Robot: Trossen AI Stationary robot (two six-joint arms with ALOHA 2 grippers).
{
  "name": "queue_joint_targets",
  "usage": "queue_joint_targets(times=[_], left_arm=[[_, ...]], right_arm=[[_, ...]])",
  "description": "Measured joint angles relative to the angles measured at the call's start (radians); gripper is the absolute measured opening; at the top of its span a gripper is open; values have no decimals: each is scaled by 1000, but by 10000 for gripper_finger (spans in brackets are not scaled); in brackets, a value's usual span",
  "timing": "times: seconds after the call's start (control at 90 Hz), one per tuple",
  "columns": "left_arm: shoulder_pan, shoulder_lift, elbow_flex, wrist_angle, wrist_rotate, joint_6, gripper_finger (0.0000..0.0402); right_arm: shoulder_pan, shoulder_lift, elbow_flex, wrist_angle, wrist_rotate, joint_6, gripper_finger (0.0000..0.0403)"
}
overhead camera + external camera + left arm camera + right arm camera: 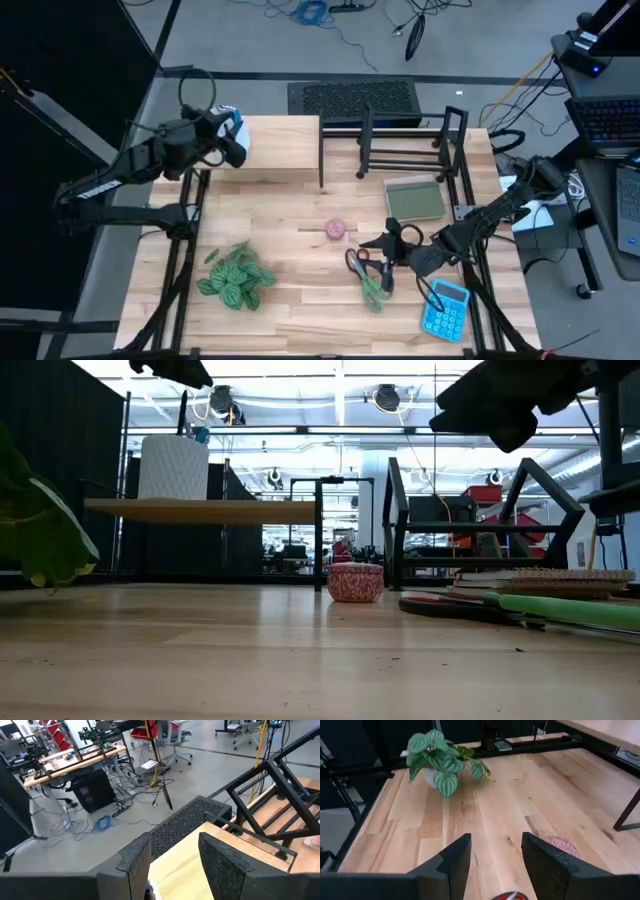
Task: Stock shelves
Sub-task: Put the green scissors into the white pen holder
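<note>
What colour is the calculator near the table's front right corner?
Bright blue: the calculator shows best in the high view.

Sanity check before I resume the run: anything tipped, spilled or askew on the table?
Nothing spilled or broken that I can see. The potted plant stands upright at the table's near left. The white cup stands upright on the wooden shelf; scissors, notebook and calculator lie flat.
</note>
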Motion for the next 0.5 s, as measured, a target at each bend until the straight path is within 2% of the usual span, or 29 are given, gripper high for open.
queue_joint_targets(times=[0.322,0.5], left_arm=[[1,-1,0,-127,-13,-46,152],[2,20,-1,-187,-87,-102,152]], right_arm=[[0,0,0,-51,0,0,157],[0,0,0,-65,0,-3,157]])
